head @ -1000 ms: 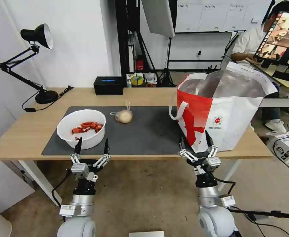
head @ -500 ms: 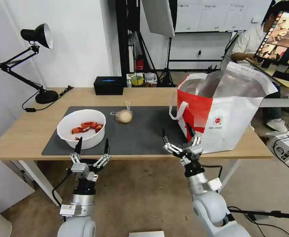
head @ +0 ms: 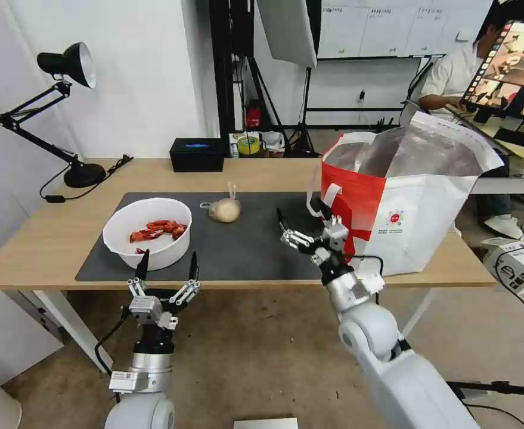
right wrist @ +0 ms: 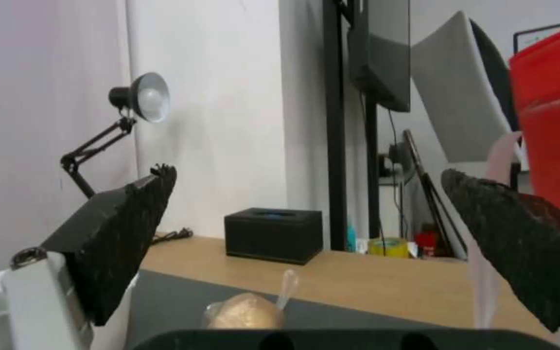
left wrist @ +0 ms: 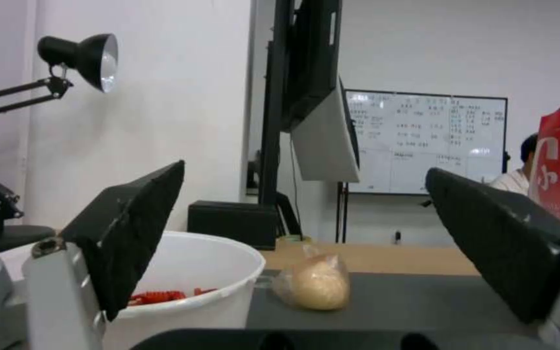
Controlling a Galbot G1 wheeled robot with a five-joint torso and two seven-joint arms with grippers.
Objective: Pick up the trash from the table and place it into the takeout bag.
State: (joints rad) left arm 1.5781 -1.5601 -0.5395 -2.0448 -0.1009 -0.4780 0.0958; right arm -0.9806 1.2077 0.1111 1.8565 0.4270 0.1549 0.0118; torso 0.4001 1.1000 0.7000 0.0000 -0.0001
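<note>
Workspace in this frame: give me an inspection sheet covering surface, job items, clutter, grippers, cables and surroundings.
Surface: light-wood table with a dark grey mat.
Job's things: white bowl of red crayfish shells on the mat's left; beige lump in clear bag mid-mat; takeout bag open and upright on the table's right end.
Clutter: small black box and black desk lamp along the far edge.
Grippers: left gripper open, at the near edge below the bowl; right gripper open, above the mat between lump and takeout bag.
Cables: lamp cord trails on the table.
Surroundings: whiteboard, monitor stand, seated person behind.
</note>
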